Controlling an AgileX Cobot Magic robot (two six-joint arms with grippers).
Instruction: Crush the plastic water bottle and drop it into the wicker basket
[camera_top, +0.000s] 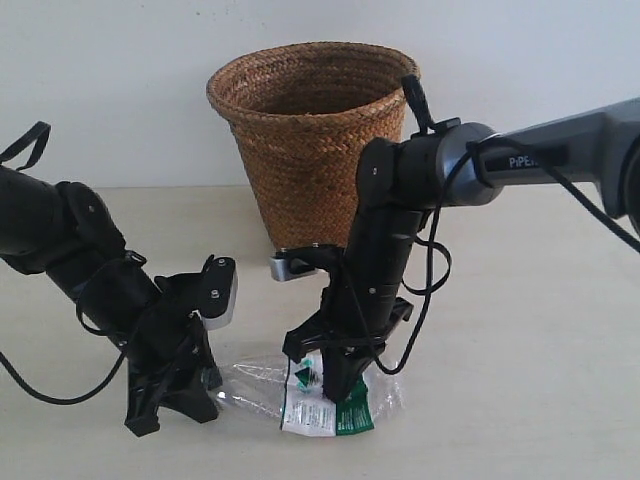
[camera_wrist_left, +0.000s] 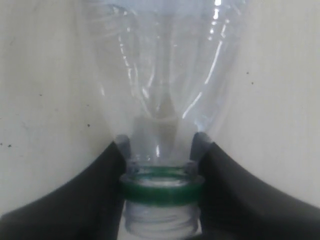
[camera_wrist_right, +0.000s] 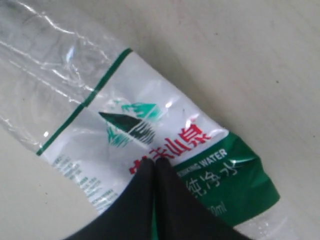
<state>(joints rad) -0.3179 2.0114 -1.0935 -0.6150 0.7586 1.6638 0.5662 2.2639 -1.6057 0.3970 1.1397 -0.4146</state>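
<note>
Two claws engaged: left gripper (camera_wrist_left: 161, 156) clenched on plastic water bottle (camera_top: 305, 412) neck, right gripper (camera_wrist_right: 154, 172) closed, tips pressing label. Risk: slick plastic squirts sideways, never reaches wicker basket (camera_top: 310, 160).

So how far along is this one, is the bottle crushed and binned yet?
Crushing looks partly done: the plastic water bottle lies crumpled on the table. In hand: the left gripper clamps its neck while the right gripper, fingers together, presses the label. Left: lifting it and dropping it into the wicker basket.
</note>
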